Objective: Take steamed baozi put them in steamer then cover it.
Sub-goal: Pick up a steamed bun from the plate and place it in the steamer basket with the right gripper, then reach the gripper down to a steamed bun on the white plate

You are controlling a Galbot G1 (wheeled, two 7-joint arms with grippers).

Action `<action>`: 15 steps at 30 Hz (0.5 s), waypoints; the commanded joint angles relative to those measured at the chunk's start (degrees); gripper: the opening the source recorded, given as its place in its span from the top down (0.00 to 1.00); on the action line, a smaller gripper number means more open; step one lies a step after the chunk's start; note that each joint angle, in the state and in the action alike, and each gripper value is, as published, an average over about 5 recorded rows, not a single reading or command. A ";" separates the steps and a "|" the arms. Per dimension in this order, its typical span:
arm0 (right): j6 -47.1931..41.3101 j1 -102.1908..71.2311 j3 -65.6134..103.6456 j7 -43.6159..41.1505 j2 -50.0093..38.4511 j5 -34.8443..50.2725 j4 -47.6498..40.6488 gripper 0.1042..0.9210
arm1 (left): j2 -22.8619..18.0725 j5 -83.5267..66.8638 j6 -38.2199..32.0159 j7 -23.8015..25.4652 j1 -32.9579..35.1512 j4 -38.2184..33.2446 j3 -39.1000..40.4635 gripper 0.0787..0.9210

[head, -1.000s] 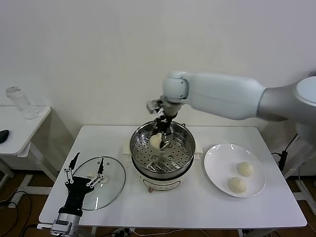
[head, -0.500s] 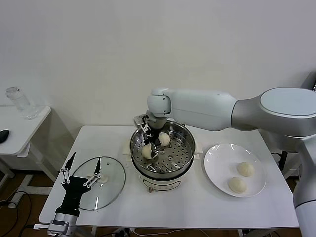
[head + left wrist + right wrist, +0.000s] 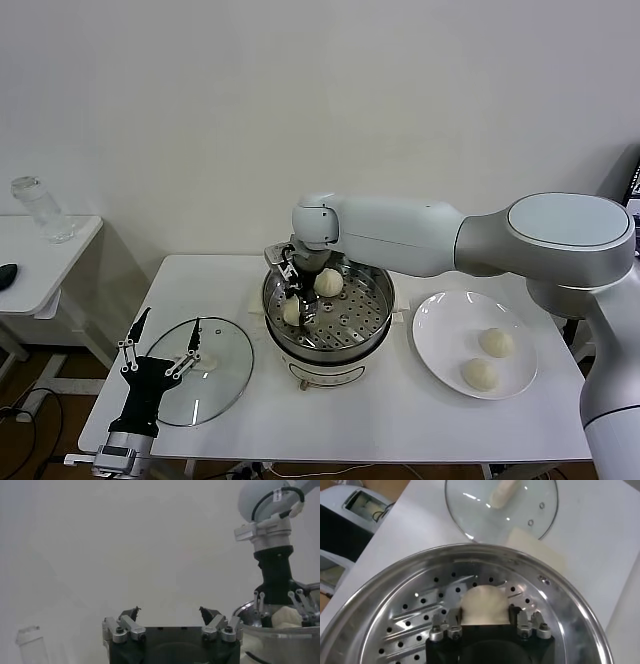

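The steamer [image 3: 381, 318] stands mid-table on its white base. My right gripper [image 3: 295, 301] is down inside it at its left side, opening around a cream baozi [image 3: 291, 314]. The right wrist view shows that baozi [image 3: 482, 600] between my fingers, just over the perforated tray [image 3: 420, 611]. A second baozi [image 3: 328, 282] lies on the tray at the back. Two more baozi [image 3: 496, 342] lie on the white plate [image 3: 438, 322]. The glass cover [image 3: 222, 372] lies flat on the table to the left. My left gripper [image 3: 160, 343] hovers open and empty over the cover's near-left edge.
The plate sits right of the steamer. A small white side table [image 3: 40, 258] with a clear jar [image 3: 38, 207] stands farther left. The left wrist view shows the right gripper [image 3: 280, 606] and the steamer rim [image 3: 270, 631] ahead.
My right gripper has moved left and lower inside the steamer with the baozi in it. A second baozi now shows on the tray. The left gripper has drifted slightly left.
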 commanded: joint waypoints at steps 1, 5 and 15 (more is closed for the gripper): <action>0.33 1.53 2.36 -0.19 -2.65 -0.19 1.90 0.17 | -0.03 -0.03 0.11 -0.02 0.09 -0.30 -0.07 0.12; 1.30 5.72 4.88 -2.57 -8.56 -1.07 5.71 0.12 | -0.03 -0.03 0.18 -0.02 -0.02 -0.28 0.11 0.12; 11.00 14.50 9.41 -17.11 -35.48 -9.20 13.74 0.12 | 0.03 0.13 0.31 -0.02 -0.12 -0.44 0.98 0.12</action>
